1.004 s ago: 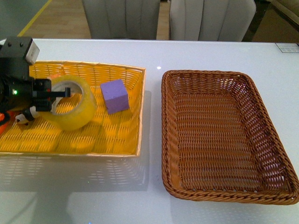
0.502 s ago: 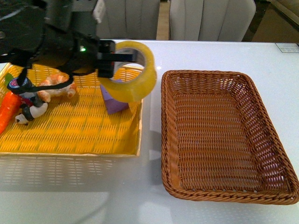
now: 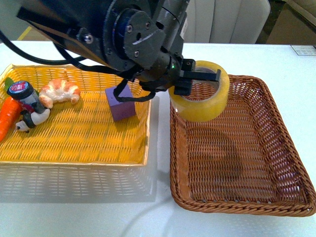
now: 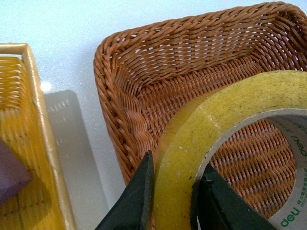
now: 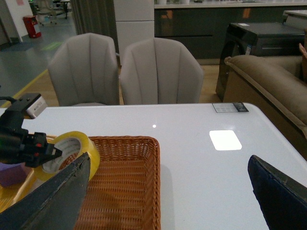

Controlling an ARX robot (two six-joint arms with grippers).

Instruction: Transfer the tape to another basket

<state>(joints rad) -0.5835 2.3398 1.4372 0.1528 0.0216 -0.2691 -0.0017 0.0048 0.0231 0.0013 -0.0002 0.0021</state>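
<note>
My left gripper point(image 3: 183, 83) is shut on the tape point(image 3: 201, 101), a wide yellowish roll, and holds it in the air over the far left corner of the dark brown wicker basket point(image 3: 291, 163). In the left wrist view the fingers point(image 4: 139, 196) pinch the wall of the tape point(image 4: 182, 158) above the brown basket point(image 4: 120, 91). My right gripper point(image 5: 168, 191) is open and empty, held high over the table; its view shows the tape point(image 5: 72, 148) and the brown basket point(image 5: 139, 143) from the near side.
A bright yellow basket point(image 3: 74, 158) at the left holds a purple cube point(image 3: 121, 106), a croissant point(image 3: 59, 91), a carrot point(image 3: 9, 116) and a small can point(image 3: 22, 94). Grey chairs point(image 5: 158, 72) stand beyond the white table's point(image 3: 276, 59) far edge.
My left arm has lifted the tape out of the yellow basket and carried it right, from beside the purple cube to above the brown basket's corner.
</note>
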